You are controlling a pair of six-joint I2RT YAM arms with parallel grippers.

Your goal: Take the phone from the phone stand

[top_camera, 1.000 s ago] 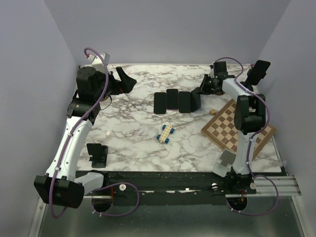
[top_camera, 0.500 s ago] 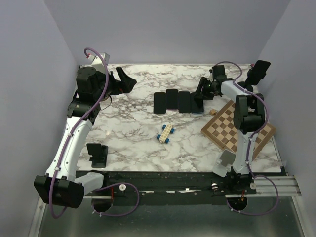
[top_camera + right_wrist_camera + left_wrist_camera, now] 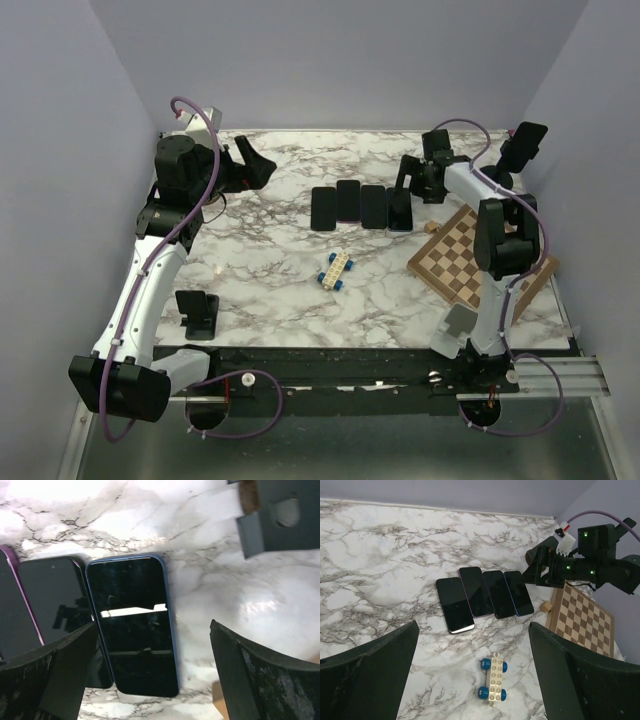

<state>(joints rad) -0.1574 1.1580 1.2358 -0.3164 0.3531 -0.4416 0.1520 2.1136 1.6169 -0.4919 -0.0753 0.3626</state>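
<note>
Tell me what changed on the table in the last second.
The right gripper opened and let go of the blue-edged phone, which went from tilted in its grip to lying flat at the right end of the other three phones. The gripper then drew back slightly. The left gripper, toy car and chessboard stayed put.

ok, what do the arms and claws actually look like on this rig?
Both alike: the left arm and right arm have white links and bulky black joint housings, each with a purple cable looping off the upper part. The left claw and right claw are black, with broad flat fingers. Green lights glow on the right wrist. No readable markings.
</note>
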